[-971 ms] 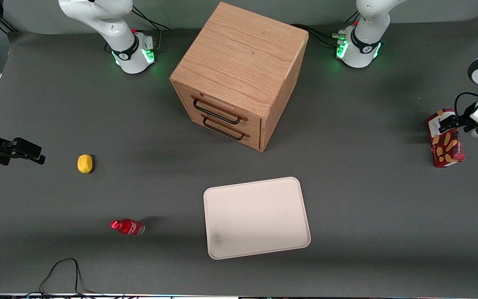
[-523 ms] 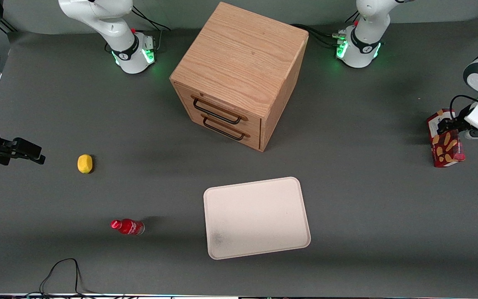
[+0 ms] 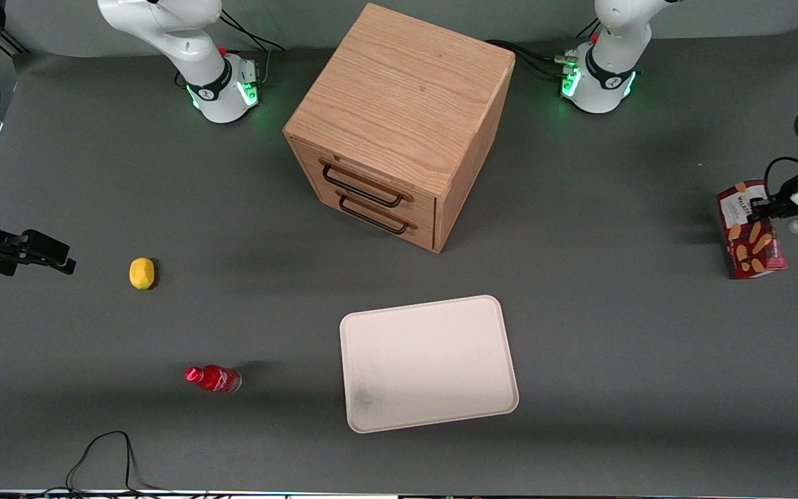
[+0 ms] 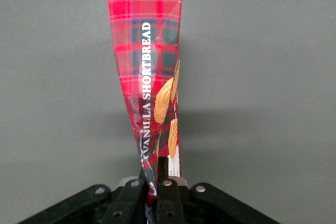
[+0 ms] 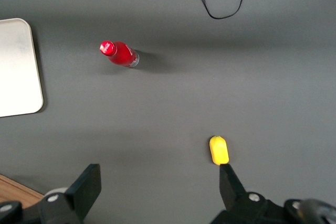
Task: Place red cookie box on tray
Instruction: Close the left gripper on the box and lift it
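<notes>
The red cookie box (image 3: pixel 751 230) sits at the working arm's end of the table, well apart from the tray (image 3: pixel 428 362). Its long axis runs roughly from the arm bases toward the front camera, slightly slanted, with the end nearer the front camera lower and the gripped end farther off. Whether that lower end touches the table or hangs just clear cannot be told. In the left wrist view the red cookie box (image 4: pixel 149 80) extends straight away from the fingers, its farthest end squared off.

Appearance: slim rectangular carton, red tartan with dark crossing bands, white lettering "VANILLA SHORTBREAD" running lengthwise, and tan finger biscuits printed on the adjoining face.

The gripper (image 3: pixel 765 206) is at the box's end farther from the front camera. In the wrist view the gripper (image 4: pixel 156 183) has its black fingers (image 4: pixel 166 174) drawn in close, pinching the narrow end of the carton between them.

The tray is pale cream, flat, with rounded corners and a faint grey smudge near one corner; it lies nearer the front camera than the wooden drawer cabinet (image 3: pixel 399 121).
</notes>
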